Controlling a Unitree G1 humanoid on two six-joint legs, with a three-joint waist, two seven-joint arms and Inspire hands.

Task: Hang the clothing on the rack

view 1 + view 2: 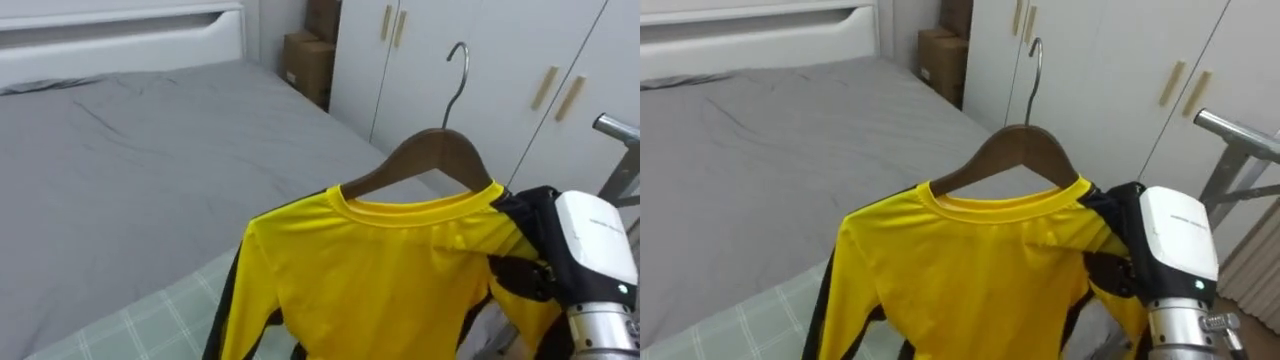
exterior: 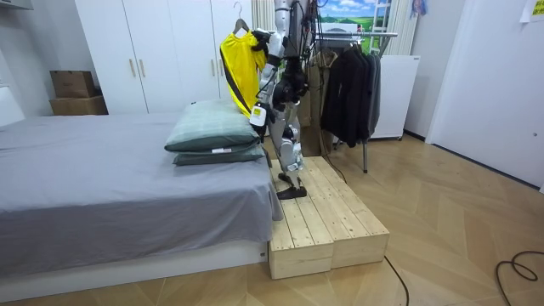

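- Yellow long-sleeved shirt (image 1: 390,270) hangs on a wooden hanger (image 1: 440,155), held up in the air over the edge of the bed (image 1: 120,180) and in front of the white wardrobe doors (image 1: 480,60)
- Its long axis runs top to bottom: the collar is uppermost and the body falls out of the lower edge of the eye views, with a dark stripe down the left side
- The shoulder line and the hanger run left to right across the view, roughly level, and the shirt's front faces the camera
- The hanger's metal hook (image 1: 458,70) stands upright above the collar, its curved tip turned to the left and caught on nothing
- Right hand (image 1: 585,245) comes in from the lower right; its dark fingers are curled round the shirt's right shoulder, over the end of the hanger, and carry the whole garment
- Left hand (image 2: 257,112) seems to hang low at the robot's side in the room view, near the stacked pillows (image 2: 212,132); I cannot tell how its fingers stand
- The robot stands upright on a wooden platform (image 2: 323,221) beside the bed, right arm raised with the shirt at chest height
- A clothes rack (image 2: 357,34) with dark garments (image 2: 348,93) stands just behind the robot, on the room view's right
- Cardboard boxes (image 1: 310,65) sit in the corner between bed and wardrobe
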